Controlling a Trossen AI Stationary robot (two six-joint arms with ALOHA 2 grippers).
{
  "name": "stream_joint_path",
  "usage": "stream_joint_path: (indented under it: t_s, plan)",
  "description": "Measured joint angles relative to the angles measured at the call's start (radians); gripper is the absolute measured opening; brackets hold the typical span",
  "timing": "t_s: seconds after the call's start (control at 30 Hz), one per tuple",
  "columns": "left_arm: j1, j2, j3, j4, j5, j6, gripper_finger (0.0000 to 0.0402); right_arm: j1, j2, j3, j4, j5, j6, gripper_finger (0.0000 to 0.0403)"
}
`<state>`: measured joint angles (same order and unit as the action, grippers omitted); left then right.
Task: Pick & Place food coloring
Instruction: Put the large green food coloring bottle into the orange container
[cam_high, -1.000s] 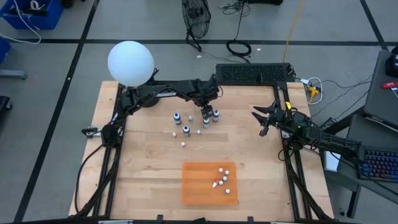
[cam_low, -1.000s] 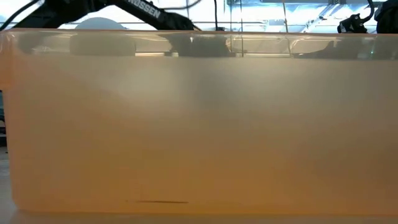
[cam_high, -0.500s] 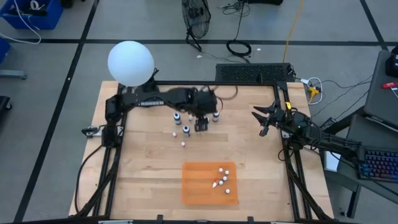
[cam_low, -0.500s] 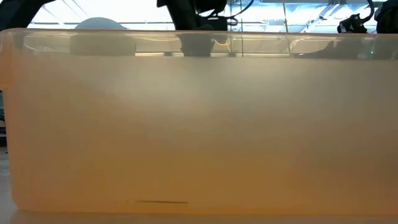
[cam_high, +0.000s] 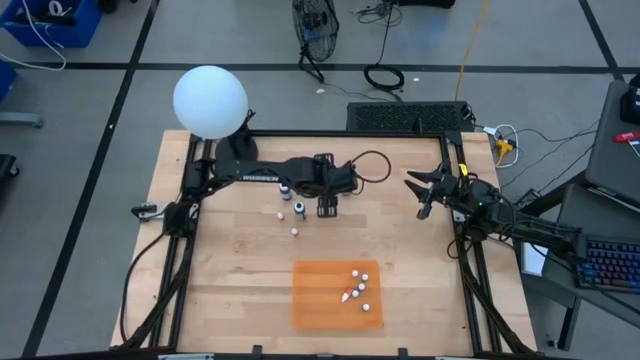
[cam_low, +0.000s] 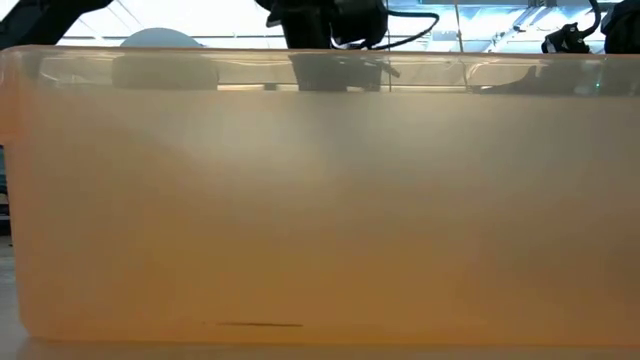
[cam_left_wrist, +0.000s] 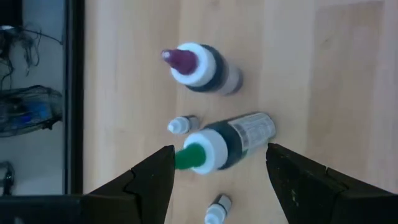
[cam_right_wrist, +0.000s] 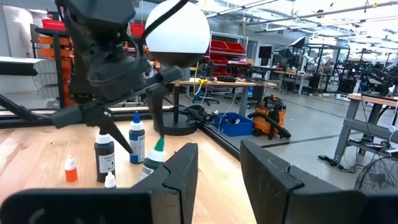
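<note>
The desk (cam_high: 240, 270) is pale wood, matt and lightly grained. On it lies a flat orange mat (cam_high: 320, 300) (smooth, dull). Away from the mat, the bottles (cam_left_wrist: 227, 142) look like glossy dark plastic with smooth white caps.

Low view — orange mat (cam_low: 320, 200) blocks the table.

A grey floor (cam_high: 90, 120) with dark seam lines surrounds the wooden table (cam_high: 230, 270). At twelve o'clock stands a fan (cam_high: 315, 25) among black cables (cam_high: 385, 75); a blue bin (cam_high: 45, 25) sits at ten o'clock, a keyboard (cam_high: 610, 265) at three. The right wrist view shows red shelving (cam_right_wrist: 227, 53), workbenches (cam_right_wrist: 373, 106) and ceiling lights (cam_right_wrist: 273, 9).
</note>
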<state>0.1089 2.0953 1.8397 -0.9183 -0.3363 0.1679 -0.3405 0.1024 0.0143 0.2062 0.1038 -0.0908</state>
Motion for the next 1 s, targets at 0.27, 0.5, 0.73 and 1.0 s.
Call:
stream_joint_path:
  t_s: [0.27,0.5,0.73,1.0]
  plan:
    - [0.009,-0.006,0.0,0.003,0.02,-0.012,0.025,0.0,0.0,0.0,0.0,0.0,0.0,0.011]
    - [0.008,-0.006,0.0,0.003,0.063,-0.009,0.025,0.0,0.0,0.0,-0.001,0.0,0.0,0.0111]
    - [0.013,-0.006,0.0,0.003,0.134,-0.023,0.025,0.0,0.0,0.0,-0.001,0.0,0.0,0.0112]
    - [0.02,0.015,-0.005,0.006,0.136,-0.017,0.025,0.0,0.0,0.0,-0.001,0.0,0.0,0.011]
